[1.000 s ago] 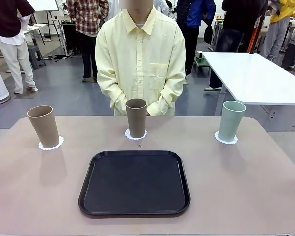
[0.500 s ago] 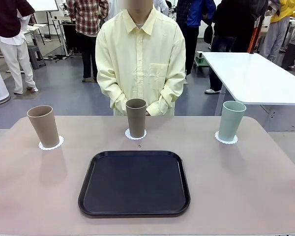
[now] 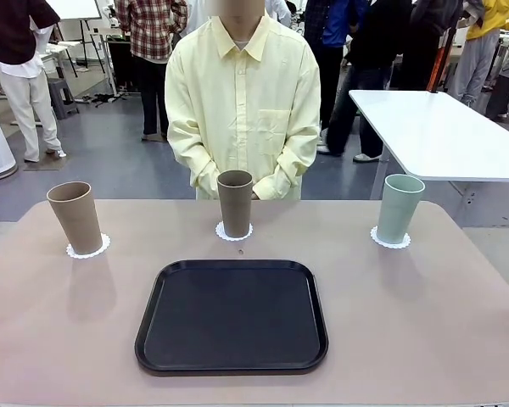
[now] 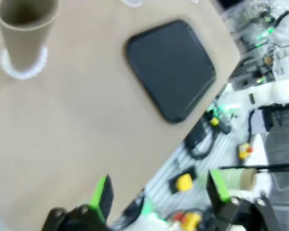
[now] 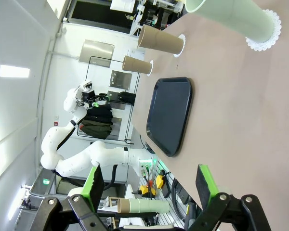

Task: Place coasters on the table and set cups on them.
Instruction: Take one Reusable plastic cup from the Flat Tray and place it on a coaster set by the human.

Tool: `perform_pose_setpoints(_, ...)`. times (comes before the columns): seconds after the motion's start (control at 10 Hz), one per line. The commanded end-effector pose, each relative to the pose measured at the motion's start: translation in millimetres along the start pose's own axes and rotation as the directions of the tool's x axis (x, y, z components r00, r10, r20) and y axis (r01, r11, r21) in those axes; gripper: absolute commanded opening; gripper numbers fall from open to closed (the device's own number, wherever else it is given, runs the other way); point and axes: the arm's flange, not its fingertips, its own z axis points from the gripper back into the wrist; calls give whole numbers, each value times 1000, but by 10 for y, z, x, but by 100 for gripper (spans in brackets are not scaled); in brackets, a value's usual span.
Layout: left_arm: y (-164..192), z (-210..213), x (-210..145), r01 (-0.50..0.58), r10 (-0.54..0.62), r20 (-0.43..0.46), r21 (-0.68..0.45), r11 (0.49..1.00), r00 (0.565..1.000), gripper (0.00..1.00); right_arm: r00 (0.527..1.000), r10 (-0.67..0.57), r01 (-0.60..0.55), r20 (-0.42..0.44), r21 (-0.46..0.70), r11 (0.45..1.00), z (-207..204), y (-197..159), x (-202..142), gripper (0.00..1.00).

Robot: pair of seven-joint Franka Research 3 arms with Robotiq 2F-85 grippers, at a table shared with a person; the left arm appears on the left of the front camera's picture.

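From my station I see three tall tapered matte cups [image 3: 235, 203] upright on lacy white coasters [image 3: 88, 248] along the beige tabletop's [image 3: 407, 314] far side, beyond both empty, wide-open hands, left hand [image 4: 156, 199] and right hand [image 5: 147, 185].

The front view looks down across the surface [image 3: 59, 339] at the person [image 3: 242, 102]. Both wrist views hang high and tilted, off opposite ends; all 3 share the black tray [image 3: 232, 315].
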Motion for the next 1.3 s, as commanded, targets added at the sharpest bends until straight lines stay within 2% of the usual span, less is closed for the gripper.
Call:
perform_pose_setpoints(0.0,374,287,131,-33,52,85,-215,976,995,100,1000,-2,2,1,0,1000,2,2,-3,100)
perform_pose_setpoints(0.2,725,518,-26,-63,121,166,-319,946,979,100,1000,-2,2,1,0,1000,2,2,-3,100)
perform_pose_setpoints(0.6,1108,971,-422,-55,164,209,-447,893,964,100,1000,-2,2,1,0,1000,2,2,-3,100)
perform_pose_setpoints(1.0,1232,1132,-629,-44,178,253,-459,887,951,100,1000,-2,2,1,0,1000,2,2,-3,100)
perform_pose_setpoints(1.2,1112,1082,-646,7,120,270,-426,905,955,100,1000,-2,2,1,0,1000,2,2,-3,100)
